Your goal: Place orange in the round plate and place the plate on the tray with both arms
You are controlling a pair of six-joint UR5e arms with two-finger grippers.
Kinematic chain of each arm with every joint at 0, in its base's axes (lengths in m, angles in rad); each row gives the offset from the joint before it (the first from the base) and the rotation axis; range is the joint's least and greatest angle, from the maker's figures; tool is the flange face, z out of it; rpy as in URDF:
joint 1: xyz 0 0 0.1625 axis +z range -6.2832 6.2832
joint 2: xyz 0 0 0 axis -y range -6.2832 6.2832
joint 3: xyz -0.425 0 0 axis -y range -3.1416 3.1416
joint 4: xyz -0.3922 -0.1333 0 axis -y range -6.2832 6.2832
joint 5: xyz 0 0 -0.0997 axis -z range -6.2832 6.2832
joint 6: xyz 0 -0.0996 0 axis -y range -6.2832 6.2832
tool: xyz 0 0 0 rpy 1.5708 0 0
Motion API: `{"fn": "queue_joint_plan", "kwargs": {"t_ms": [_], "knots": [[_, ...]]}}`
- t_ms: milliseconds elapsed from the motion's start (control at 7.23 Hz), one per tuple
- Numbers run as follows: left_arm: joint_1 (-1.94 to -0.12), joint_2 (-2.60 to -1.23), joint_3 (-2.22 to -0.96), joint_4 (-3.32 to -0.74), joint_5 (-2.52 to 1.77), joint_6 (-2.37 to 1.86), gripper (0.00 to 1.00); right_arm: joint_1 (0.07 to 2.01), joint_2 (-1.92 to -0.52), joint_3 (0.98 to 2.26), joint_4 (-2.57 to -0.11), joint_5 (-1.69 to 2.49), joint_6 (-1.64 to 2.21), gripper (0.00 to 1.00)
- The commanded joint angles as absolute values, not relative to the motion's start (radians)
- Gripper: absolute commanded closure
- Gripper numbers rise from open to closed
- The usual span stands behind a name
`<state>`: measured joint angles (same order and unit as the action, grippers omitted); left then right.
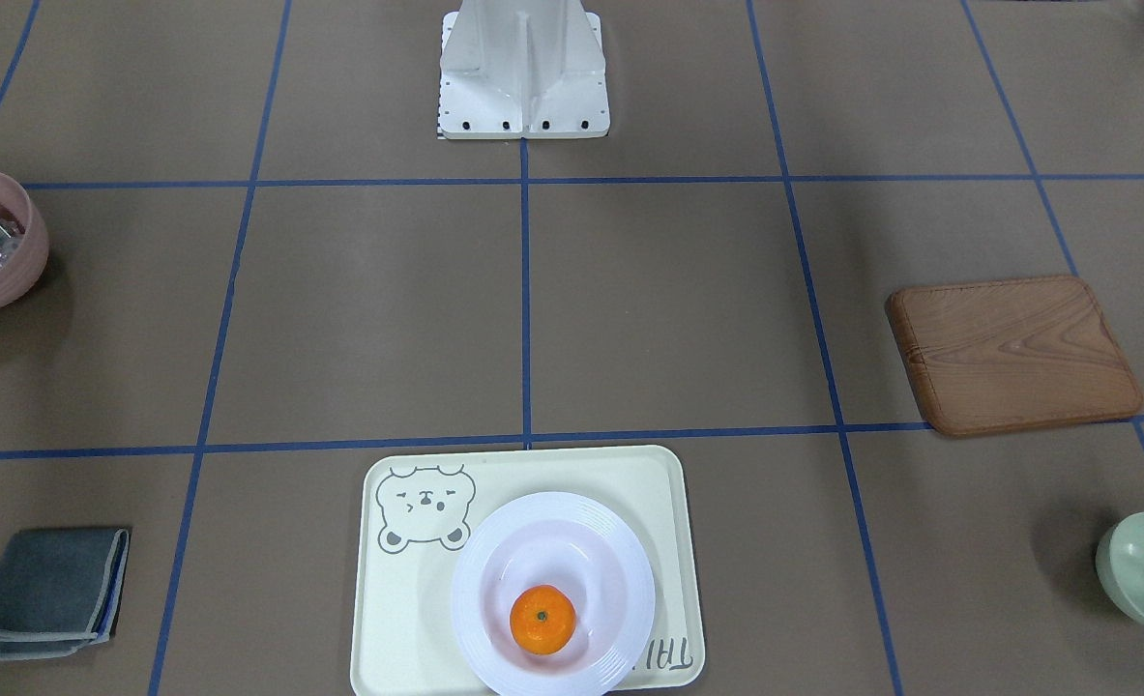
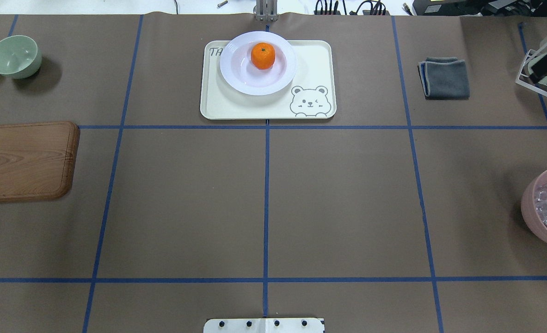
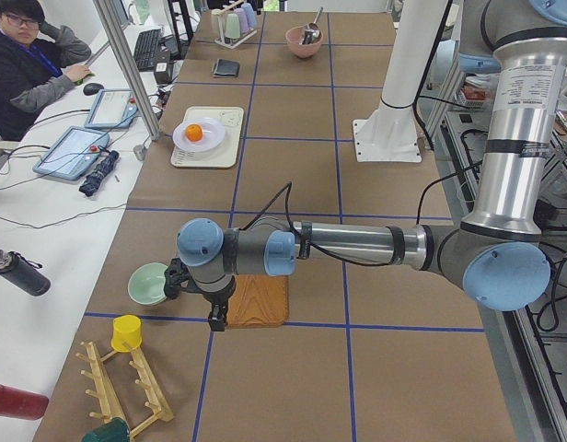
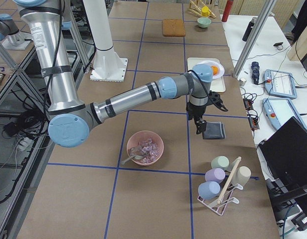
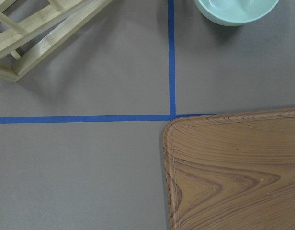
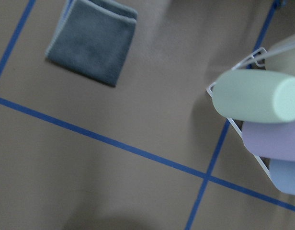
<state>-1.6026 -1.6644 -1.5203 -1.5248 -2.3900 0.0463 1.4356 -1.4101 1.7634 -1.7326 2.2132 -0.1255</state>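
The orange (image 1: 542,620) (image 2: 262,55) lies in the well of the round plate (image 1: 494,541) (image 2: 236,78). The plate rests on the tray (image 1: 630,483) (image 2: 315,60), toward its lettered end and over its far edge. No arm is near them. In the exterior left view my left gripper (image 3: 216,316) hangs over the wooden board's corner beside the green bowl. In the exterior right view my right gripper (image 4: 199,128) hovers next to the grey cloth. The right one is open; I cannot tell whether the left one is open or shut. Neither wrist view shows any fingers.
A wooden board (image 2: 23,159) and a green bowl (image 2: 14,56) lie on my left side. A folded grey cloth (image 2: 444,77), a pink bowl (image 2: 546,208) holding utensils, and a cup rack (image 4: 221,181) are on my right. A person (image 3: 26,55) sits beyond the table.
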Motion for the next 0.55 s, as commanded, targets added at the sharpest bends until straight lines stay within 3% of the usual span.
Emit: {"fn": "queue_joint_plan", "kwargs": {"t_ms": [0,415], "knots": [[-1.603,-1.664,-1.520,-1.525,-2.390,0.048,0.02,1.549,-1.544,1.764,-1.723,2.260,-0.202,0.00],[-1.603,-1.664,-1.522,-1.525,-2.390,0.048,0.02,1.549,-1.548,1.763,-1.721,2.247,-0.201,0.00]]}}
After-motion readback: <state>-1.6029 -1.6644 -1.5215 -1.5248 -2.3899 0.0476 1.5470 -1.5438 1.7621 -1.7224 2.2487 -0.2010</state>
